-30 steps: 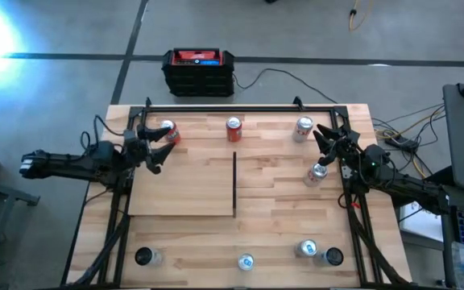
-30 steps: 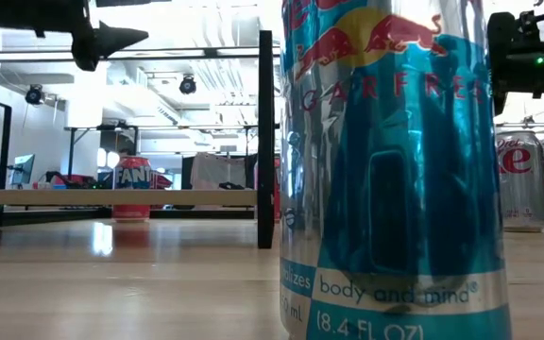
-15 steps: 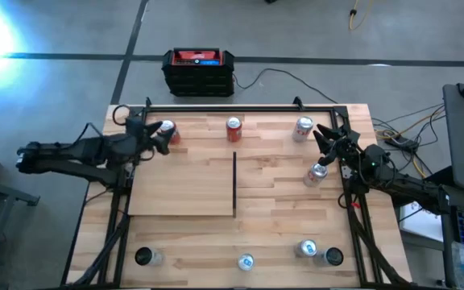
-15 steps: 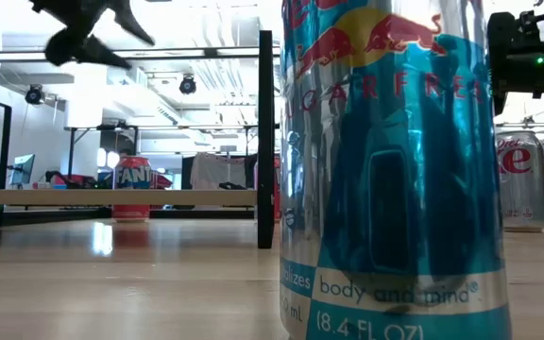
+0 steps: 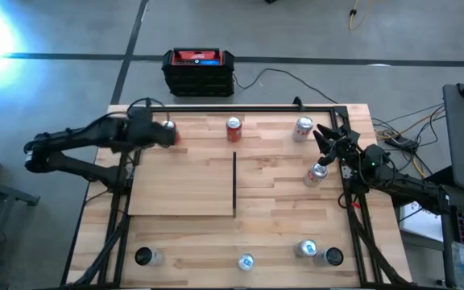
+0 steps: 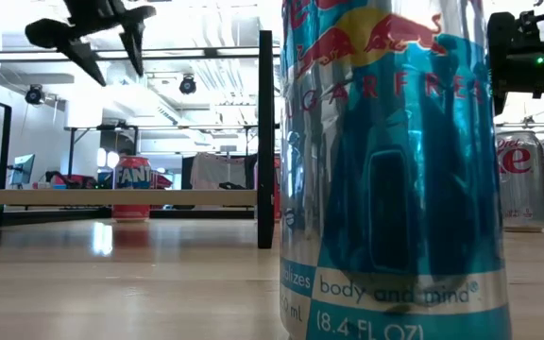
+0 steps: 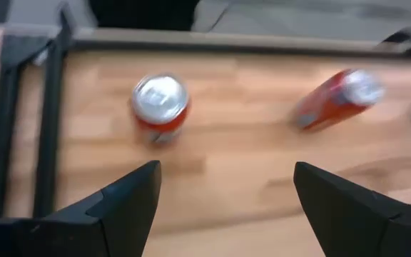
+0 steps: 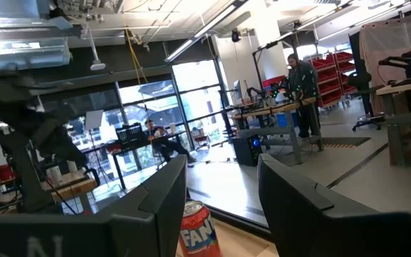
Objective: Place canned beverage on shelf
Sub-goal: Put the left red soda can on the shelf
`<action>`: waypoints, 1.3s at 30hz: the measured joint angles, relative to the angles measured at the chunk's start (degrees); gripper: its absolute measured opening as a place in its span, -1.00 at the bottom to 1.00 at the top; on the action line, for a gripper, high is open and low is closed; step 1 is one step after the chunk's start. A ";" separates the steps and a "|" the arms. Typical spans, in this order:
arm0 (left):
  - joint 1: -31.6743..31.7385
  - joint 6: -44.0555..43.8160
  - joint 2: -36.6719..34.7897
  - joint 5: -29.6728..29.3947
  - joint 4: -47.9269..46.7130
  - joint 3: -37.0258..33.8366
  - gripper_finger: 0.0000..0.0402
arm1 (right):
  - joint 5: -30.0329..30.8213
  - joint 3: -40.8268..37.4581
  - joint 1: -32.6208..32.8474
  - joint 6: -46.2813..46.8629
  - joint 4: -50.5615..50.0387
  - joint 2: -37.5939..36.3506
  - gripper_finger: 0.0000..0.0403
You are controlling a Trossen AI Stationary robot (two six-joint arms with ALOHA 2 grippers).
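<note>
An orange Fanta can (image 7: 160, 103) stands upright at the table's far left and shows small in the low view (image 6: 132, 187). My left gripper (image 7: 227, 171) hangs above it, open, slanting down, with nothing between its fingers; in the high view (image 5: 161, 134) it partly covers the can. The shelf (image 5: 180, 189) lies flat mid-table, its black upright bar (image 5: 234, 184) on its right edge. A red can (image 5: 234, 129) stands at the far middle. My right gripper (image 8: 221, 193) waits at the table's right edge, its fingers a little apart and holding nothing.
Silver cans (image 5: 318, 171) stand at the far right (image 5: 303, 127) and beside my right gripper. Several more cans line the near edge (image 5: 246, 262); one blue can (image 6: 395, 170) fills the low view. A black rail (image 5: 232, 108) runs along the far edge.
My left gripper has come down from beside the orange can and tipped from level to slanting down, rolling as it went; it now hangs over the can. The gap between its fingers looks unchanged. No can has moved.
</note>
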 joint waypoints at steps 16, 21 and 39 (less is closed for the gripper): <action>28.21 11.45 12.50 23.48 4.66 -1.15 0.52 | 0.00 0.00 0.00 0.00 0.02 0.00 -0.22; 32.29 11.43 15.18 25.71 6.29 -1.17 0.52 | 0.00 -0.01 0.00 0.00 0.00 0.00 -0.22; 43.19 10.64 27.02 34.87 10.07 -1.17 0.52 | 0.02 0.00 0.00 0.00 0.02 0.00 -0.22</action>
